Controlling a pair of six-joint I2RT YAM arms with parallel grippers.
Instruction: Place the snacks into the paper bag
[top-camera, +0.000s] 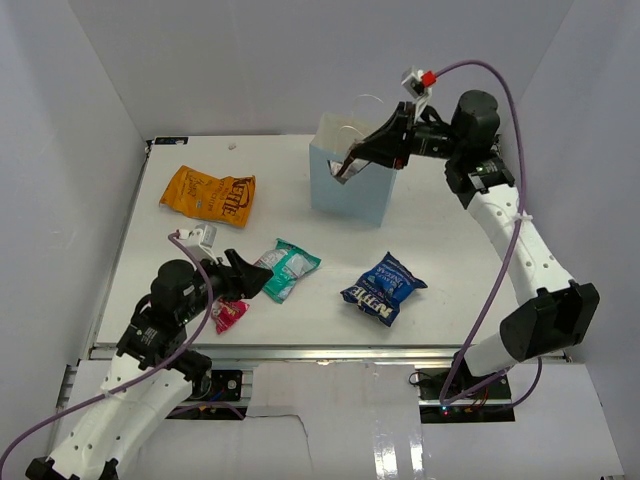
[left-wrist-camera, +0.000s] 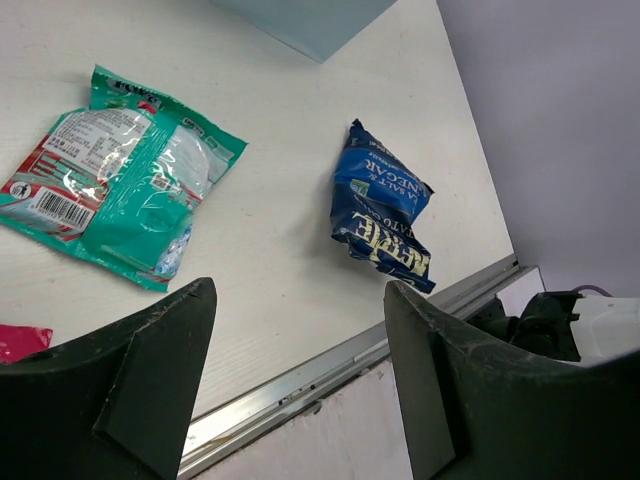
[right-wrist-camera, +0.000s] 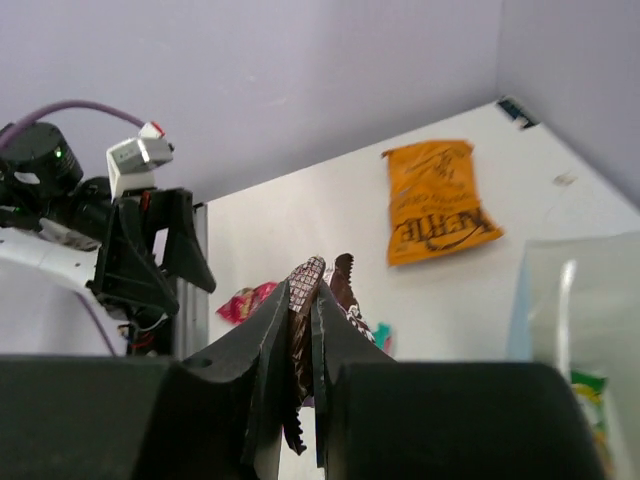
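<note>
My right gripper (top-camera: 350, 166) (right-wrist-camera: 304, 292) is shut on the brown bar (right-wrist-camera: 345, 285), which it holds up in front of the light blue paper bag (top-camera: 350, 192) (right-wrist-camera: 575, 320). A yellow-green pouch (right-wrist-camera: 590, 390) shows inside the bag. My left gripper (top-camera: 250, 275) (left-wrist-camera: 300, 290) hangs open and empty near the table's front edge, between the pink wrapper (top-camera: 229, 313) (left-wrist-camera: 18, 342) and the teal-white pouch (top-camera: 286, 268) (left-wrist-camera: 115, 175). The blue chip bag (top-camera: 384, 287) (left-wrist-camera: 380, 208) lies front right. At the back left lies the orange chip bag (top-camera: 209, 194) (right-wrist-camera: 435, 198).
White walls close in the table on the left, back and right. A metal rail (top-camera: 300, 352) (left-wrist-camera: 300, 385) runs along the front edge just below my left gripper. The left arm (right-wrist-camera: 130, 240) shows in the right wrist view.
</note>
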